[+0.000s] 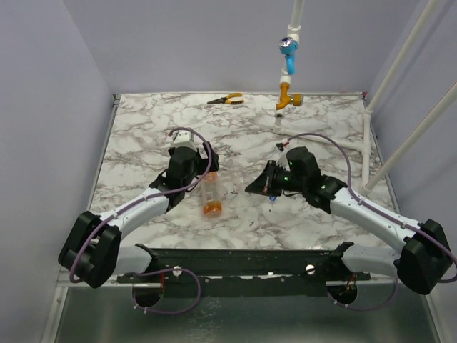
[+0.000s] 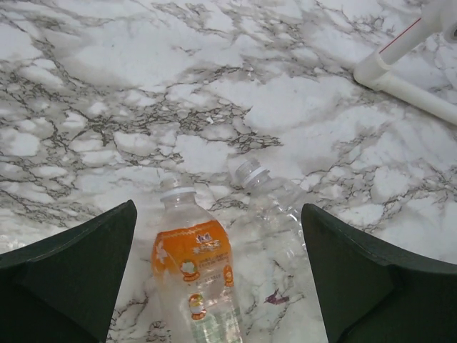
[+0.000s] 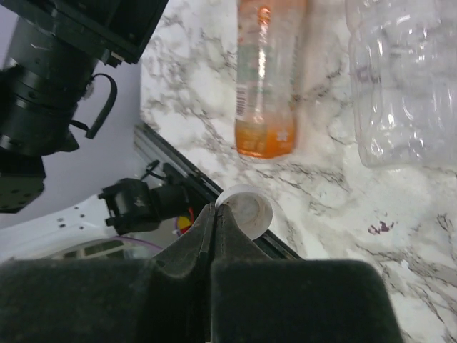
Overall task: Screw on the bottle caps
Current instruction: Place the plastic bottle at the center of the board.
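Guessing we're mid-capping: left gripper (image 2: 218, 207) hangs wide open over the lying bottle (image 2: 193, 264), right gripper (image 3: 214, 207) looks clenched on the whitish cap (image 3: 250, 211), so next up the bottle needs gripping.

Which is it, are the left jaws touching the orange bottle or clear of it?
Apart. The left wrist view shows the left gripper open, with the orange bottle lying between its jaws and a plain gap on each side.

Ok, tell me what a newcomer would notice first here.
First, the bottle of orange drink lying on the marble table between the arms, with the left end effector open over it. Next, the right end effector pinching a whitish cap at its tips. At the back, a blue valve and an orange valve stand out on a white pipe.
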Controlling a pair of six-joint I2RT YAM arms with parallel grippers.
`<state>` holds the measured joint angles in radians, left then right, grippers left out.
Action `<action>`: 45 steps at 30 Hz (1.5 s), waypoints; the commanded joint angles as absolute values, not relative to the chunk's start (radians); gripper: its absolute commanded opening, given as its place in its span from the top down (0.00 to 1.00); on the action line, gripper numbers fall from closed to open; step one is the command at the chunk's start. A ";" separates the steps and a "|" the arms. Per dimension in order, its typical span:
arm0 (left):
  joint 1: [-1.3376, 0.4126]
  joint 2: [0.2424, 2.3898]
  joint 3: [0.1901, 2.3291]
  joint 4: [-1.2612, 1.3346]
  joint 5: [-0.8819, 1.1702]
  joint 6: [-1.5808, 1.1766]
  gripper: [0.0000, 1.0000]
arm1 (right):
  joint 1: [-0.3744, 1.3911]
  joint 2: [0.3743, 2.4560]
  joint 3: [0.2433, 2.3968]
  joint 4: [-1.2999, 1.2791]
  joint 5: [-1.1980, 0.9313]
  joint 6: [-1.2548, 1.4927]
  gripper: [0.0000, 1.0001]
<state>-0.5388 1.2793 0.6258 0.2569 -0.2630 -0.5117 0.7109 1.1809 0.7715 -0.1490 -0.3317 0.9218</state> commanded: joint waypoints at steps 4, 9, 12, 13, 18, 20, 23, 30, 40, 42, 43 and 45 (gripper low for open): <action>-0.518 1.171 0.667 0.264 -0.160 -0.382 0.02 | 0.531 1.162 0.696 0.155 -0.754 1.076 0.99; -0.517 1.078 0.698 0.283 0.115 -0.242 0.03 | 0.438 1.183 0.673 0.387 -0.933 1.231 0.99; -0.518 1.003 0.652 0.379 0.341 -0.175 0.04 | 0.405 1.205 0.649 0.616 -1.022 1.387 0.99; -0.518 0.970 0.626 0.448 0.405 -0.166 0.04 | 0.403 1.217 0.644 0.688 -1.044 1.446 0.99; -0.518 0.910 0.500 0.837 0.641 -0.245 0.05 | 0.403 1.296 0.629 1.088 -1.087 1.701 0.99; -0.521 0.935 0.509 0.887 0.707 -0.290 0.07 | 0.404 1.332 0.621 1.248 -1.069 1.822 0.99; -0.551 0.978 0.510 0.982 0.763 -0.360 0.12 | 0.410 1.366 0.620 1.404 -1.041 1.922 0.99; -0.741 1.010 0.493 1.057 0.621 -0.271 0.13 | 0.450 1.370 0.654 1.401 -0.947 1.920 0.99; -0.894 1.040 0.433 1.151 0.237 -0.036 0.16 | 0.490 1.359 0.634 1.425 -0.818 1.935 0.99; -0.902 1.030 0.419 1.181 0.206 -0.021 0.18 | 0.497 1.358 0.627 1.424 -0.815 1.932 0.99; -0.904 1.025 0.416 1.189 0.193 -0.014 0.18 | 0.498 1.356 0.620 1.419 -0.813 1.929 0.99; -0.908 1.018 0.419 1.198 0.187 -0.005 0.20 | 0.500 1.360 0.614 1.426 -0.809 1.927 0.99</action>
<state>-0.8974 1.0416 0.4271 1.1046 0.2981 -0.0734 0.4877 1.3628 0.6361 1.3762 -0.8501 1.9232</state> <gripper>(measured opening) 0.822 0.008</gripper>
